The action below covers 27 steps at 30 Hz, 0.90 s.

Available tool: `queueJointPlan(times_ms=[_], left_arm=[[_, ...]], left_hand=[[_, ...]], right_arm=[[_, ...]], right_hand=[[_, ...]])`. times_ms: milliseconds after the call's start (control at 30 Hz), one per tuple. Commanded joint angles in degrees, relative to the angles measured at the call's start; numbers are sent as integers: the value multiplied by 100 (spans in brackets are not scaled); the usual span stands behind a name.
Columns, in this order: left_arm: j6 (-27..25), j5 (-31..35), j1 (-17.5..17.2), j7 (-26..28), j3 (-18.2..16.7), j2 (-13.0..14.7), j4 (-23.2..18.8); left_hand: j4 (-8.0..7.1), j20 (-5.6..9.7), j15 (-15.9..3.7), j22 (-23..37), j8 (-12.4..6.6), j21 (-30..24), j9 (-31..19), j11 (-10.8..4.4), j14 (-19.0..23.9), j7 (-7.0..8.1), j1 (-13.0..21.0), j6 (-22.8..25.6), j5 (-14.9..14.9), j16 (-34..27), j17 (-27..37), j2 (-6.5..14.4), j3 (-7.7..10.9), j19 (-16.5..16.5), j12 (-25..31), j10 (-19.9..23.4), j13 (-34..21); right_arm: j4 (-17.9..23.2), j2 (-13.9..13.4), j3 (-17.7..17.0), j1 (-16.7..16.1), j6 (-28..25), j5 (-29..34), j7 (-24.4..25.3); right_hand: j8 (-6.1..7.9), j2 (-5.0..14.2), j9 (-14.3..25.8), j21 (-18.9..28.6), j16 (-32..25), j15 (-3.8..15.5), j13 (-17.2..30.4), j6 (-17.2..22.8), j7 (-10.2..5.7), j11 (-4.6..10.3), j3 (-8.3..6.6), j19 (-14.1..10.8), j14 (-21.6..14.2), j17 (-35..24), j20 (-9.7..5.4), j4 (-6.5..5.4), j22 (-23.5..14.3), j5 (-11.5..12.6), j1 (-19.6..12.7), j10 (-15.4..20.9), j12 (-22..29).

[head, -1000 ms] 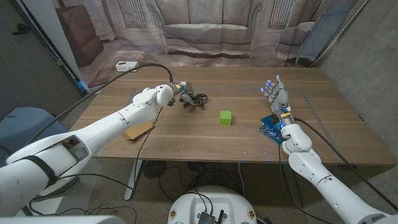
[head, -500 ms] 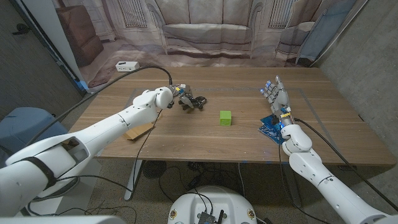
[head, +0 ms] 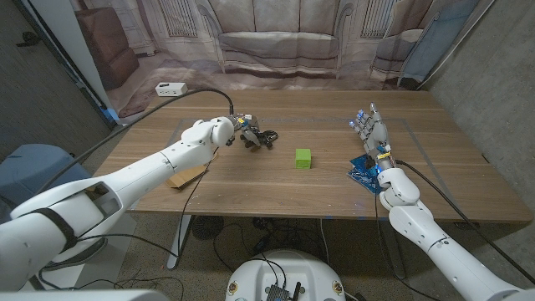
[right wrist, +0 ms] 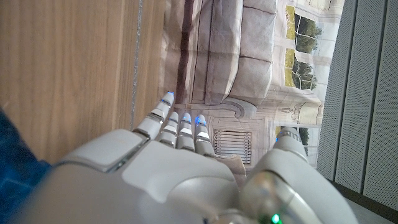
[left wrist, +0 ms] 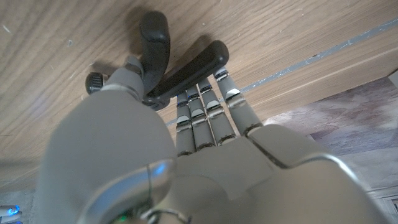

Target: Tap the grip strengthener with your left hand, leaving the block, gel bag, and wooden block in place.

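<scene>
My left hand (head: 243,127) is out over the wooden table (head: 276,180), and the grip strengthener (head: 261,137) lies right at its fingertips. From the left wrist camera, my fingers (left wrist: 211,112) are straight and side by side, their tips touching one black handle of the strengthener (left wrist: 171,68); they and my thumb still hold it. The green block (head: 303,158) sits on the table off to the right of that hand, apart from it. A flat wooden block (head: 185,175) lies under my left forearm, nearer to me. My right hand (head: 373,130) stands upright with fingers apart and empty, and the blue gel bag (head: 365,171) lies just below its wrist.
</scene>
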State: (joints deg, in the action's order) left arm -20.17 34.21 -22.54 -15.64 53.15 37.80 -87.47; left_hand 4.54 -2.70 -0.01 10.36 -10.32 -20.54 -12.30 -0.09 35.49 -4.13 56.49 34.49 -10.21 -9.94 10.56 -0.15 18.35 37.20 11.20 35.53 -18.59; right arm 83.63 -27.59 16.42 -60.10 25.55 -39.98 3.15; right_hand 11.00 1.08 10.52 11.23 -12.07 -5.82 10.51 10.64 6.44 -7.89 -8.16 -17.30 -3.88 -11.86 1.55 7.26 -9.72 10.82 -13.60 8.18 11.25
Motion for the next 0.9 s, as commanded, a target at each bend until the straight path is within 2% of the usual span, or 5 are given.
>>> queueJointPlan(times_ms=[33,267,467,667,900], left_arm=[[-148,367,123,-334,189,35,-100],[-255,434,47,-375,84,126,-294],[-282,286,-279,54,-275,306,-669],[-140,-215,-836,950,-924,450,-1046],[513,-1309,-1387,1792,-1715,475,-1110]], left_hand=[[0,-20,55,8,28,117,21,21,-296,-19,-134,-257,5,5,15,3,-107,-208,-63,-272,7],[-2,-180,251,7,45,376,39,244,-821,-158,-270,-849,7,3,4,160,-186,-651,-74,-811,47],[-35,-230,269,6,29,437,43,245,-913,-149,-383,-971,18,-13,2,157,-246,-744,-51,-899,57],[-101,-257,278,7,-19,455,44,257,-884,-132,-489,-927,15,-53,13,235,-257,-746,-11,-870,65],[-123,-297,340,4,-117,446,50,398,-729,-239,-486,-736,-46,-123,10,541,-124,-609,83,-728,95]], right_arm=[[-40,13,-5,-2,55,-7,-39],[-49,16,-19,2,100,20,-25],[-8,-4,-22,-9,77,37,3],[5,-8,-19,-1,87,52,-1],[-29,13,-19,15,142,65,-17]], right_hand=[[5,3,10,-12,14,-19,32,46,1,4,7,-37,-43,-24,-18,7,-16,0,-43,59,-6],[6,-1,10,-11,13,-21,32,49,-2,6,11,-37,-46,-24,-20,7,-16,-1,-42,61,-6],[6,0,10,-11,16,-20,32,51,-1,5,12,-38,-40,-24,-21,8,-16,-1,-45,66,-4],[7,1,10,-11,15,-27,32,53,2,-1,12,-38,-43,-24,-14,9,-16,-1,-47,63,-5],[176,0,31,-9,11,-14,32,541,59,-20,29,-42,-55,-25,-10,0,-16,-4,-34,121,15]])
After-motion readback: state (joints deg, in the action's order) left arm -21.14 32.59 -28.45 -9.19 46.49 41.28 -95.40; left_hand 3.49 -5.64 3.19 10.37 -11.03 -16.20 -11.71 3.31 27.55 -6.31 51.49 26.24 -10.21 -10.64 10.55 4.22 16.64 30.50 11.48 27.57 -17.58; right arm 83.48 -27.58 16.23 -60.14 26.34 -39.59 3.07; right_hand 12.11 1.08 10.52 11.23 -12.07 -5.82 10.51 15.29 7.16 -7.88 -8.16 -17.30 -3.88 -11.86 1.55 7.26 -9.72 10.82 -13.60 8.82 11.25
